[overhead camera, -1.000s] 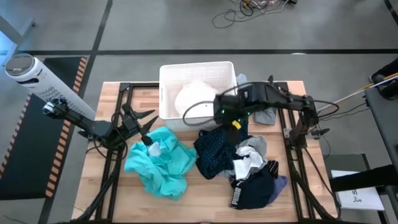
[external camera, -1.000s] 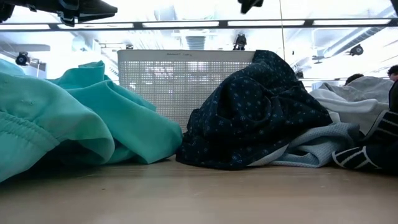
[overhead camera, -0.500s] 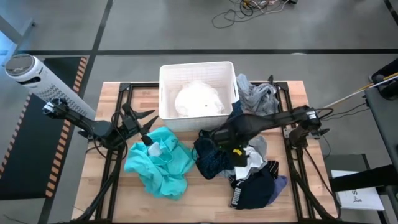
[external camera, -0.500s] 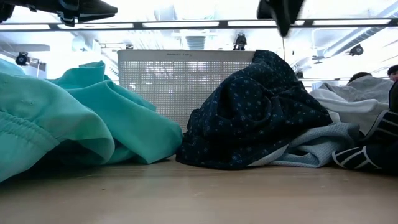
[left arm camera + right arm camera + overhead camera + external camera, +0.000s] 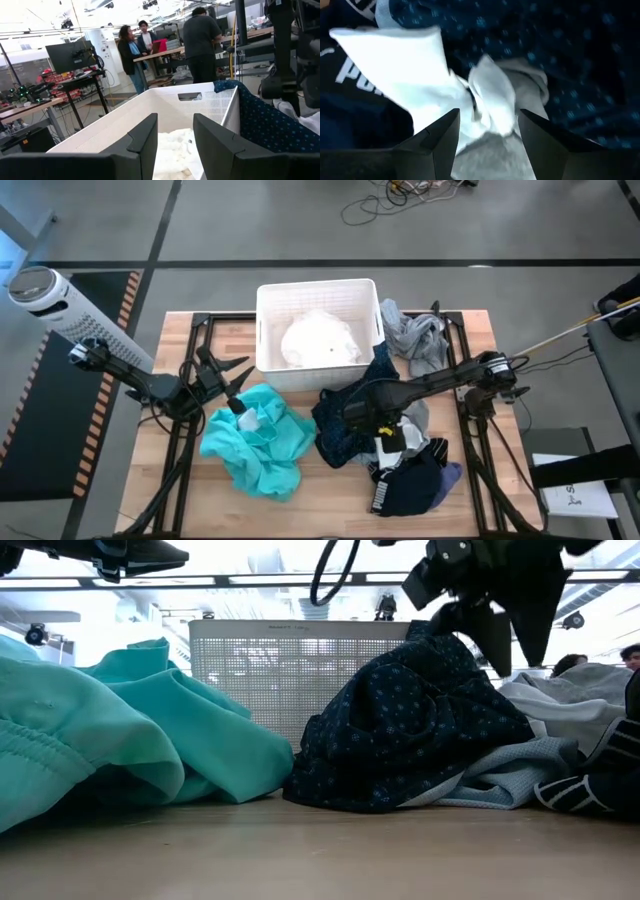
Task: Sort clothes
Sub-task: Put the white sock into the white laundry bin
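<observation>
At the near edge of the worktop (image 5: 470, 330) lies the navy-black garment with white lettering (image 5: 405, 480), with a small lavender piece (image 5: 452, 473) poking out at its right; just beyond it sit a white garment (image 5: 397, 442) and a pale grey one (image 5: 412, 414), heaped against a dark blue dotted garment (image 5: 345, 425) that rises as a mound in the low view; to the left, apart from that heap, the large teal garment (image 5: 255, 440) is bunched up on the wood.

The right gripper (image 5: 380, 423) reaches in from the right and hangs low over the middle of the heap, above the dotted and white cloth; its fingers (image 5: 440, 145) are spread apart, grasping nothing, with crumpled white fabric showing between them in the right wrist view.

The left gripper (image 5: 232, 378) waits at the left of the worktop, above the far edge of the teal garment, pointing right; its fingers (image 5: 145, 140) are released and hold nothing.

Farther back stands the white bin (image 5: 270, 305), with a white garment in the bin (image 5: 318, 340) lying inside it; a grey garment (image 5: 415, 338) lies on the worktop just right of the bin.

Beyond the worktop, the left wrist view shows three people (image 5: 200, 42) standing by desks in the room.
</observation>
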Controlling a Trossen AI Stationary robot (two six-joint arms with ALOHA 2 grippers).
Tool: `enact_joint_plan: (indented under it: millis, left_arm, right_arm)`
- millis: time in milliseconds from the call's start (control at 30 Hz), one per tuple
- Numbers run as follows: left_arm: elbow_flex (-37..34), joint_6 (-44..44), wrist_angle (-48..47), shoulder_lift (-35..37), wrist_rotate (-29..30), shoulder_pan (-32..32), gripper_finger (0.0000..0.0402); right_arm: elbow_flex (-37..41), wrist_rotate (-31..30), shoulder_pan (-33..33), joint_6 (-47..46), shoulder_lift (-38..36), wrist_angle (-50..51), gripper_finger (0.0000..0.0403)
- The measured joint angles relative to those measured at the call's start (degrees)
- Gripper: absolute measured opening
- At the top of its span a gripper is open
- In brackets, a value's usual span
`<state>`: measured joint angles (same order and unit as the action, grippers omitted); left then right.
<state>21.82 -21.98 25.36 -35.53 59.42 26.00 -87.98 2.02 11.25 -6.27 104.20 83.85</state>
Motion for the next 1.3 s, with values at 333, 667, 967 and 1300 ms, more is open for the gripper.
enact_joint_plan:
  millis: [333,667,967,1300]
  left_arm:
    - [0.0,0.0,0.0,0.0,0.0,0.0,0.0114]
    - [0.0,0.0,0.0,0.0,0.0,0.0,0.0114]
    - [0.0,0.0,0.0,0.0,0.0,0.0,0.0114]
    - [0.0,0.0,0.0,0.0,0.0,0.0,0.0114]
  right_arm:
    - [4.1,-0.5,0.0,2.9,0.0,-6.8,0.0181]
    - [4.8,-0.4,0.1,5.8,0.0,-7.5,0.0058]
    - [4.5,2.6,2.1,6.6,-0.1,-8.1,0.0002]
    - [-10.6,2.6,4.9,1.3,-1.9,-7.1,0.0001]
